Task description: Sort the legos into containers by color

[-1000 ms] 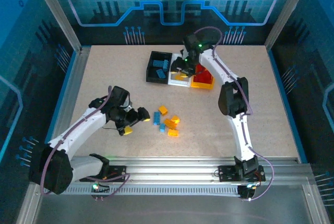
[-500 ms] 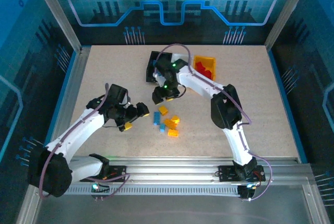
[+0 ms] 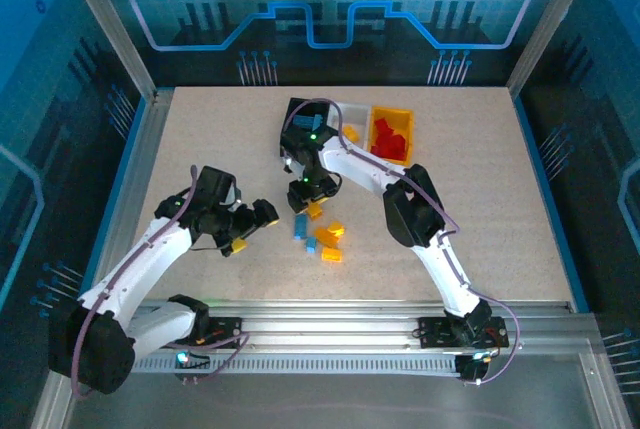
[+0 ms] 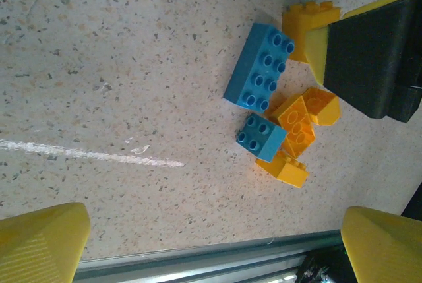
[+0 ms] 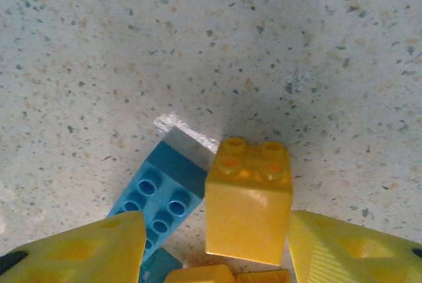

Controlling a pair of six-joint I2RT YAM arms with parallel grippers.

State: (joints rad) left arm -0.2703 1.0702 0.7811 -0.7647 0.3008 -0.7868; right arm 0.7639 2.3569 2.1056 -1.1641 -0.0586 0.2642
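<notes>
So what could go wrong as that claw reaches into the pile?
The open right gripper straddles a yellow brick, but a blue brick lies right beside it; closing may nudge or grab both. The left gripper hovers open close to the same pile, so the arms could bump.

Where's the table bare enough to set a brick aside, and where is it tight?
Free: the right side of the table, between the right arm and the right rail, and the back-left corner beside the black bin. Crowded: the middle, where the left gripper, right gripper and loose legos sit together.
</notes>
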